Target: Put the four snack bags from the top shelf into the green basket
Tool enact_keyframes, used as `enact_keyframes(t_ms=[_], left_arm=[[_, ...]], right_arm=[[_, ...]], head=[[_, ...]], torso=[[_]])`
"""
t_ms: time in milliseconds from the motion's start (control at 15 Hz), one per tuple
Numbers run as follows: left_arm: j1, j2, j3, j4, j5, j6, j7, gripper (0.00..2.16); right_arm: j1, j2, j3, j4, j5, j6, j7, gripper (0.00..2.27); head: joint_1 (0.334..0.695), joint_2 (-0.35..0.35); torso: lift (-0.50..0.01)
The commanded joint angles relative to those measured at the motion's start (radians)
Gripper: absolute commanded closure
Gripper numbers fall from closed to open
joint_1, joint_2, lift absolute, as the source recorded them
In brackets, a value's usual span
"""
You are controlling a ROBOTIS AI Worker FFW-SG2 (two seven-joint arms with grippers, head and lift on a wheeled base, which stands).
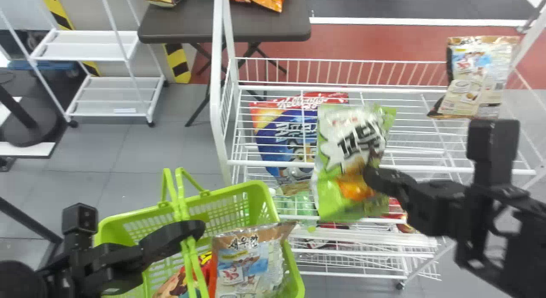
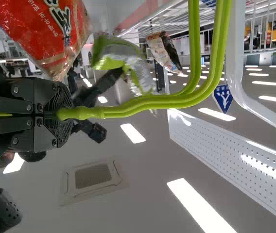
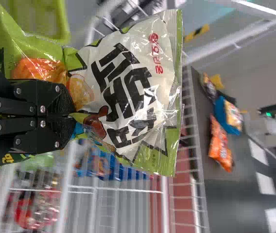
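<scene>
My right gripper [image 1: 371, 178] holds a green and white snack bag [image 1: 341, 161] in front of the wire rack, right of the basket. In the right wrist view the gripper [image 3: 72, 114] is shut on that bag [image 3: 123, 92]. At lower left, my left gripper [image 1: 194, 229] is at the handles of the green basket [image 1: 256, 195]; in the left wrist view the gripper [image 2: 62, 114] is shut on the handles [image 2: 143, 103]. Inside the basket lie a brown and silver bag [image 1: 247, 264] and red-toned bags. Another brown and silver bag [image 1: 477, 80] is at the rack's right end.
The white wire rack [image 1: 384, 91] has a red and blue bag [image 1: 290, 135] lying within it and other goods lower down. A dark table [image 1: 264, 31] with snack bags stands behind. A white shelf cart [image 1: 115, 93] is at the back left.
</scene>
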Motion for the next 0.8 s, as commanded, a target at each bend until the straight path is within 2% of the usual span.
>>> enact_keyframes(t_ms=[0,200,467,733], left_arm=[[-0.010,0.000,0.000,0.011,-0.002,-0.001,-0.011,2.15],[-0.010,-0.005,0.000,0.011,0.003,0.002,-0.011,2.15],[-0.001,-0.009,-0.017,0.004,0.009,0.017,-0.011,2.15],[0.013,-0.008,-0.038,-0.013,0.032,0.039,-0.011,2.15]], right_arm=[[0.038,-0.004,-0.024,-0.081,-0.062,0.214,0.032,2.26],[0.046,-0.007,0.021,-0.110,-0.083,0.296,0.046,2.26],[-0.022,-0.007,0.202,0.008,-0.053,0.294,0.026,2.26],[-0.134,0.002,0.398,0.203,0.009,0.085,-0.046,2.26]], head=[[0.695,0.053],[0.695,0.106],[0.695,0.191],[0.695,0.297]], torso=[[0.000],[0.000],[0.000],[0.000]])
